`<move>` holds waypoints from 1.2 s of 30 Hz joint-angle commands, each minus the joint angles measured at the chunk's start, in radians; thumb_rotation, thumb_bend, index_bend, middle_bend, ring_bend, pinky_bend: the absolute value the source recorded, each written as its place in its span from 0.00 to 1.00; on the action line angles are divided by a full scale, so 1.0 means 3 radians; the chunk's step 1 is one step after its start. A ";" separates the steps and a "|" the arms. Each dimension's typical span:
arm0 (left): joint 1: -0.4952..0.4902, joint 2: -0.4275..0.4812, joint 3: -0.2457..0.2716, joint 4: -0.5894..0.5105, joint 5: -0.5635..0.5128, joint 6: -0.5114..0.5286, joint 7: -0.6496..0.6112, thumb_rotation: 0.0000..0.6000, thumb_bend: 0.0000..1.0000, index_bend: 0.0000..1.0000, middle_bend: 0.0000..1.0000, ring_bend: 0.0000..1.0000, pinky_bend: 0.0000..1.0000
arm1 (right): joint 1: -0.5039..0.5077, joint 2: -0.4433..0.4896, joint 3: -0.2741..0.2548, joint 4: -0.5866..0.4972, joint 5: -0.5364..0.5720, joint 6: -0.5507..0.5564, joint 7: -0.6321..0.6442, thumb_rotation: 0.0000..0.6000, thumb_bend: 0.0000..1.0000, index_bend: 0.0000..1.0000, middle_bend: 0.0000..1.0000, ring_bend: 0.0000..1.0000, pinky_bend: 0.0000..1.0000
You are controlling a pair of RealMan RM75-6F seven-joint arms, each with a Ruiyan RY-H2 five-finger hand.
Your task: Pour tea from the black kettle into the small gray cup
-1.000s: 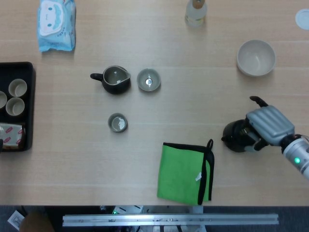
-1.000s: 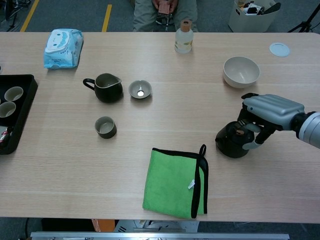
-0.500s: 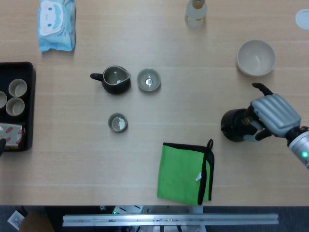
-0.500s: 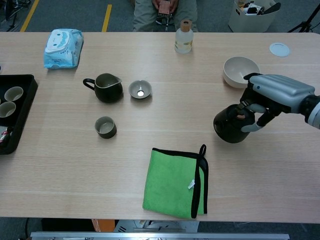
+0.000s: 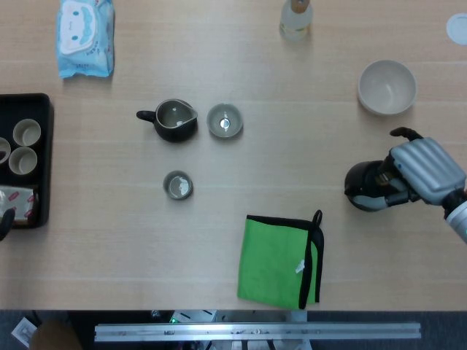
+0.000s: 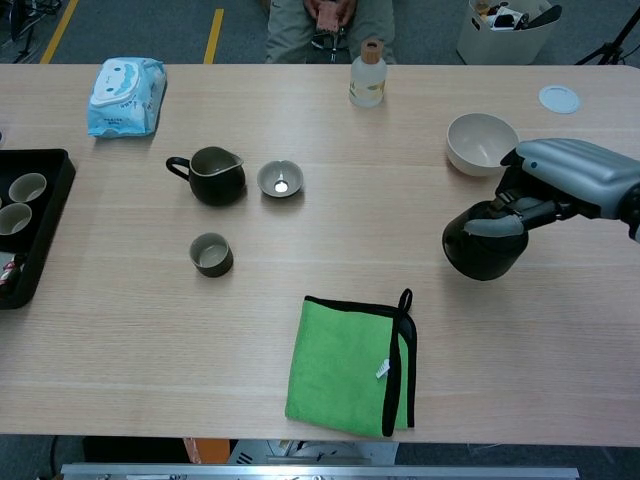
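The black kettle (image 5: 363, 188) (image 6: 482, 245) hangs above the table at the right, gripped from its right side by my right hand (image 5: 425, 170) (image 6: 572, 174). The fingers wrap over the kettle's top and hide its lid and handle. The small gray cup (image 5: 177, 185) (image 6: 211, 254) stands upright on the table left of centre, far to the left of the kettle. The head view shows a fingertip of my left hand at the left edge.
A black pitcher (image 5: 174, 120) (image 6: 210, 175) and a gray dish (image 5: 224, 121) (image 6: 280, 179) stand behind the cup. A green cloth (image 5: 281, 260) (image 6: 348, 365) lies at front centre. A white bowl (image 5: 387, 87), a bottle (image 6: 367, 75), a wipes pack (image 5: 85, 36) and a black tray (image 5: 45, 157) with cups line the edges.
My right hand has lifted the kettle off the table and carried it up, away from the front edge and slightly to the right. The cup has stayed put.
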 commanded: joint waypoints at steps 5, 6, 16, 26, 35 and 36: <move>-0.0002 0.0003 0.0003 -0.0006 -0.0001 -0.0003 0.0012 1.00 0.32 0.11 0.13 0.12 0.03 | 0.0018 0.0016 0.0008 -0.0039 0.0050 0.0010 -0.0163 0.35 0.03 1.00 0.98 0.95 0.18; -0.0002 0.0005 0.0004 -0.0007 0.0000 -0.0002 0.0012 1.00 0.32 0.11 0.13 0.12 0.03 | 0.0018 0.0016 0.0013 -0.0046 0.0055 0.0015 -0.0166 0.35 0.07 1.00 0.98 0.95 0.18; 0.0006 0.0012 0.0006 -0.0005 0.0022 0.0027 -0.0004 1.00 0.33 0.11 0.13 0.12 0.03 | 0.0015 0.0034 0.0055 -0.0083 0.0012 0.0086 -0.0174 0.37 0.30 1.00 0.98 0.95 0.20; 0.0006 0.0022 0.0013 -0.0013 0.0050 0.0038 -0.0012 1.00 0.33 0.11 0.13 0.12 0.03 | 0.0020 0.0048 0.0089 -0.0107 0.0027 0.0130 -0.0239 0.48 0.35 1.00 0.97 0.95 0.20; 0.0002 0.0022 0.0015 -0.0007 0.0064 0.0038 -0.0030 1.00 0.33 0.11 0.13 0.12 0.03 | 0.0014 0.0044 0.0101 -0.0106 0.0040 0.0167 -0.0288 0.62 0.37 1.00 0.97 0.95 0.20; 0.0002 0.0021 0.0014 -0.0004 0.0064 0.0039 -0.0033 1.00 0.32 0.11 0.13 0.12 0.03 | 0.0013 0.0044 0.0103 -0.0107 0.0045 0.0171 -0.0296 0.64 0.37 1.00 0.97 0.95 0.20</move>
